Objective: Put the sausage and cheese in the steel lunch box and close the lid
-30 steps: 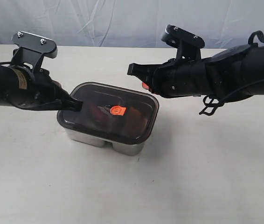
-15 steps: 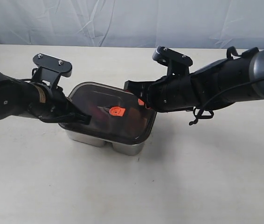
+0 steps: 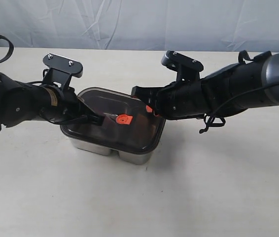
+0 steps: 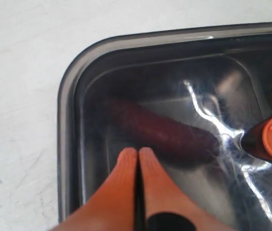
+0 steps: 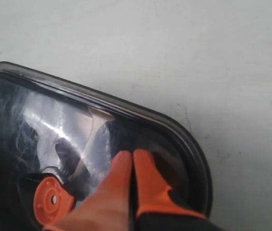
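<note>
1. Since 1 second ago, the left gripper [image 3: 102, 118] has come off the lid's left edge and in over the lid [image 3: 139, 129]. Its tips now sit just beside the orange tab [image 3: 123, 118]. The right gripper [image 3: 149, 107] has come down over the lid's far right corner.
2. Both pincers are pressed together and hold nothing. In the left wrist view the left gripper's fingertips [image 4: 126, 159] meet with no gap, and the right gripper [image 5: 132, 155] looks the same in its own view.
3. The lid lies on top of the steel lunch box [image 3: 129, 156], which stands on the table [image 3: 203, 187]. Its long axis runs across the exterior view from left to right, so 1 arm covers each half.
4. The sausage [image 4: 165, 132] shows through the smoky lid, lying in the compartment under my left tips with its length pointing toward the tab. I cannot pick out the cheese clearly through the lid.
5. I judge the loading done and the closing underway. The next move is straight down, since the lid lies directly beneath both sets of tips.
6. Left is nearer the centre, right nearer the rim. I cannot tell whether either tip touches the lid, or whether the rim is seated all round.
7. Uneven pressing could tip the lid, so I want both arms descending together.
</note>
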